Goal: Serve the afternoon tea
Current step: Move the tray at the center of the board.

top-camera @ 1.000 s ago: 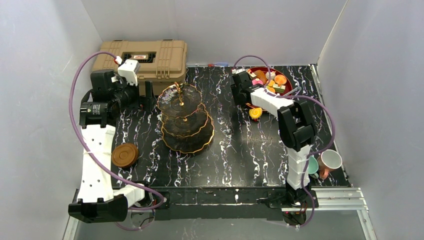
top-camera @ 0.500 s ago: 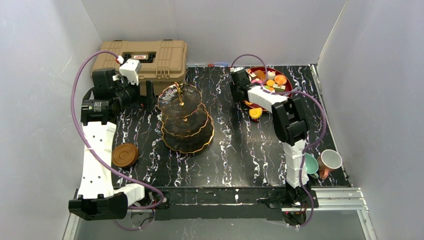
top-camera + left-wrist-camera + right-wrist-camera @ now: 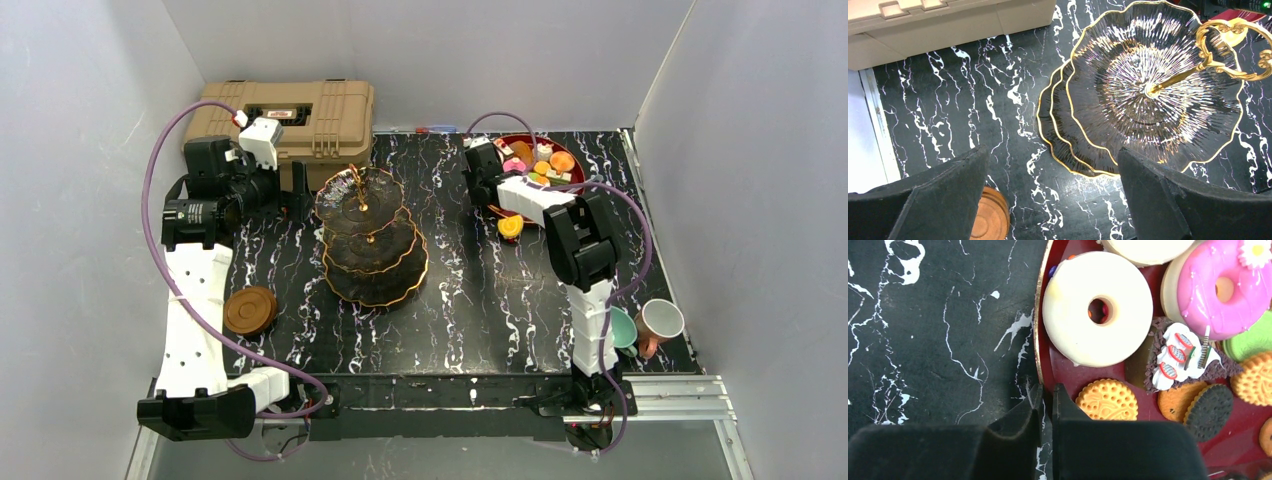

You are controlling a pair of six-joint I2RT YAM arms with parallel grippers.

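**Right hand pinched on the sweets plate rim, left hand wide open by the stand**

Right hand [image 3: 1047, 392]: fingers closed down to a thin slit at the left rim of the red plate [image 3: 1066, 376]. The gold rim runs straight into the slit, so it reads as clamped on the rim. The plate sits at the far edge of the tabletop [image 3: 480, 300], toward the far right corner.

On the plate, wrist view:
- white donut [image 3: 1097, 308] just inside the rim
- pink donut [image 3: 1220, 287] beside it, farther in
- iced chocolate slice [image 3: 1180, 357] between the donuts and the biscuits
- orange biscuit [image 3: 1107, 400] just beside the right finger
- dark biscuit [image 3: 1209, 410] and green macaron [image 3: 1254, 339] farther in

One orange sweet [image 3: 511, 227] lies on the tabletop just outside the plate, on its near side.

Left hand [image 3: 1050, 160]: fingers spread wide, nothing between them. It hangs above the tabletop just left of the three-tier stand [image 3: 372, 235], near the far left corner.

The stand is upright, left of the tabletop's centre, well apart from the plate.

The stack of brown saucers [image 3: 249, 310] is near the left edge, on the near side of the stand. It shows under the left finger in the wrist view.

The teal cup [image 3: 624, 328] and white cup [image 3: 660, 320] sit side by side at the right edge, toward the near right corner. The right arm partly hides the teal one.

The tan case [image 3: 300, 115] is at the far left corner, behind the left arm.
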